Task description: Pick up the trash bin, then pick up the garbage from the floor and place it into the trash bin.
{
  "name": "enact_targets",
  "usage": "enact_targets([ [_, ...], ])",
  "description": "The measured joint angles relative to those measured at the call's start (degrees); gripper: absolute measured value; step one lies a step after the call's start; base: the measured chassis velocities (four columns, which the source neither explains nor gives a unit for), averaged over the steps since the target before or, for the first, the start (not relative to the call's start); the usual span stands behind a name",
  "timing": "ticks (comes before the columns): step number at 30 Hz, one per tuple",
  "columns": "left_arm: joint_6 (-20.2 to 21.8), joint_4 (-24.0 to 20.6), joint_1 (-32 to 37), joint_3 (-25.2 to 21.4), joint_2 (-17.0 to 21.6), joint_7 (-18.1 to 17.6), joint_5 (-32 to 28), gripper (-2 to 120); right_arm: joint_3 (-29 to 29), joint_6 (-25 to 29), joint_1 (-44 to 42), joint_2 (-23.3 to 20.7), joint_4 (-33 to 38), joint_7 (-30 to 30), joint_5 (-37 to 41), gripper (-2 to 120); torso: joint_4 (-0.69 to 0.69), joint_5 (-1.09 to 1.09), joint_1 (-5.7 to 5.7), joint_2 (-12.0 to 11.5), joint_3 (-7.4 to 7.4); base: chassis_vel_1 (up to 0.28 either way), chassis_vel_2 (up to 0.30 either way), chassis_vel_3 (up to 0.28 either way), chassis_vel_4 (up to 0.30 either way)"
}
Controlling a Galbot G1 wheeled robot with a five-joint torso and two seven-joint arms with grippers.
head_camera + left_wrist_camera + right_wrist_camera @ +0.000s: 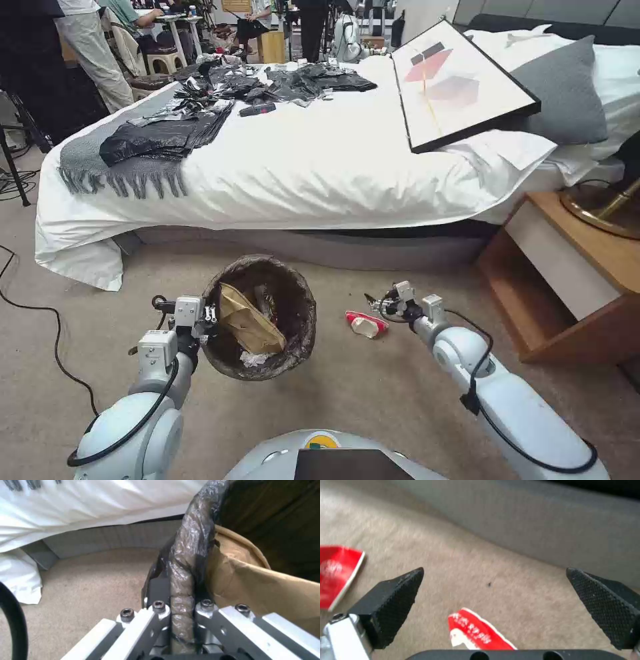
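Observation:
The trash bin (297,313), lined with a dark bag, hangs tilted above the carpet, and my left gripper (208,313) is shut on its near-left rim. The left wrist view shows that gripper (181,605) clamping the bag-wrapped rim (190,555). Inside the bin lie a brown paper bag (248,321) (260,585) and a white tissue (253,359). A crushed red-white paper cup (367,324) lies on the floor. My right gripper (381,305) hovers just right of and above it. In the right wrist view this gripper (493,590) is open over the carpet, with the red cup (476,632) below the fingers.
The bed (300,173) stands close ahead with its grey base (536,517) near the right gripper. A wooden nightstand (567,280) stands at right. A black cable (40,320) lies on the carpet at left. Another red piece (336,575) lies beside the finger (393,600).

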Motion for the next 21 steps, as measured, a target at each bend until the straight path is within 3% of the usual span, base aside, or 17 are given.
enact_targets([
  [4, 0.0, 0.0, -0.1, 0.3, 0.1, 0.0, 0.0, 2, -2.1, -0.1, 2.0, 0.0, -5.3, -3.1, -0.4, 100, -0.01, 0.0, 0.0, 0.0, 0.0, 0.0, 0.0, 0.0, 0.0],
  [21, 0.0, 0.0, 0.0, 0.4, 0.1, 0.0, 0.2, 2, -7.0, 2.5, 7.0, 3.4, -19.0, -4.8, -3.4, 100, -0.01, 0.0, 0.0, 0.0, 0.0, 0.0, 0.0, 0.0, 0.0],
])
